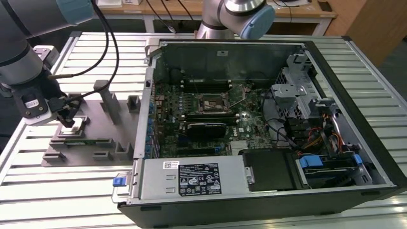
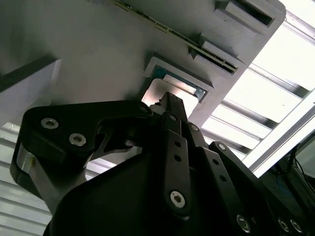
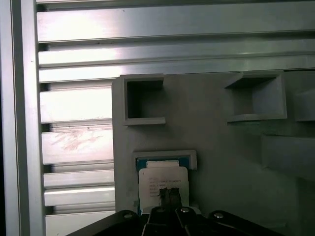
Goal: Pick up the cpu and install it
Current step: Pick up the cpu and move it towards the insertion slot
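The cpu is a small pale silver square lying flat in a raised holder on the grey fixture plate, at the exterior view's left beside the computer case. My gripper hangs directly over it, fingertips close to its top. In both wrist views the cpu sits in a blue-edged frame just beyond the fingertips. The gripper is shut, its two black fingers pressed together with nothing between them. The black motherboard socket lies inside the case with its metal frame raised.
The open computer case fills the middle and the exterior view's right, with motherboard, drive cage and power supply. Grey fixture blocks stand upright on the plate near my gripper. A second arm reaches in behind the case. The table is slatted aluminium.
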You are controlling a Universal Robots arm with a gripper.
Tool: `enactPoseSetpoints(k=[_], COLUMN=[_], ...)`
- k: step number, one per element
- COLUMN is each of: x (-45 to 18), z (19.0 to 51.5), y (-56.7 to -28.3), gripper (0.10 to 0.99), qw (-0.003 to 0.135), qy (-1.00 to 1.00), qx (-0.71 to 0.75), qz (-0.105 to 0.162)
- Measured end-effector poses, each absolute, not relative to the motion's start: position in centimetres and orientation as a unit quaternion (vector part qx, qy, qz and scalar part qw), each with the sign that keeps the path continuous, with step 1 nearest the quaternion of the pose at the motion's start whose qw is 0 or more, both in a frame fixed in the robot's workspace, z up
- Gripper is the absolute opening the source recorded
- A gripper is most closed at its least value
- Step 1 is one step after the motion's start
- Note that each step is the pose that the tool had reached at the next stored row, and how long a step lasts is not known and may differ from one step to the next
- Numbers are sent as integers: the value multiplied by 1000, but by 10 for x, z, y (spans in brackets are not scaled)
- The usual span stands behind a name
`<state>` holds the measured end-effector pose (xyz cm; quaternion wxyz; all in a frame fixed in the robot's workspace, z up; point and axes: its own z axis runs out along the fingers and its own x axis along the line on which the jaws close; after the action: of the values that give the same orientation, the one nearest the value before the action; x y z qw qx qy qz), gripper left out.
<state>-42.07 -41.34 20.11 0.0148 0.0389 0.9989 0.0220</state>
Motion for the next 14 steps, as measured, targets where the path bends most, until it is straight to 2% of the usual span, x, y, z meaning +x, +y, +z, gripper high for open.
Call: enactPoseSetpoints(k=[7,9,10,12,13,14], x=[-421,-421,-421,-421,-421,-421], z=[201,201,201,201,201,201], y=[-413,-413,-413,-413,-413,-413], gripper=[114,231,231,349,349,408], qw=[15,15,15,15,15,15], qy=[999,999,999,999,999,999], qx=[39,39,39,39,39,39], qz=[22,22,22,22,22,22])
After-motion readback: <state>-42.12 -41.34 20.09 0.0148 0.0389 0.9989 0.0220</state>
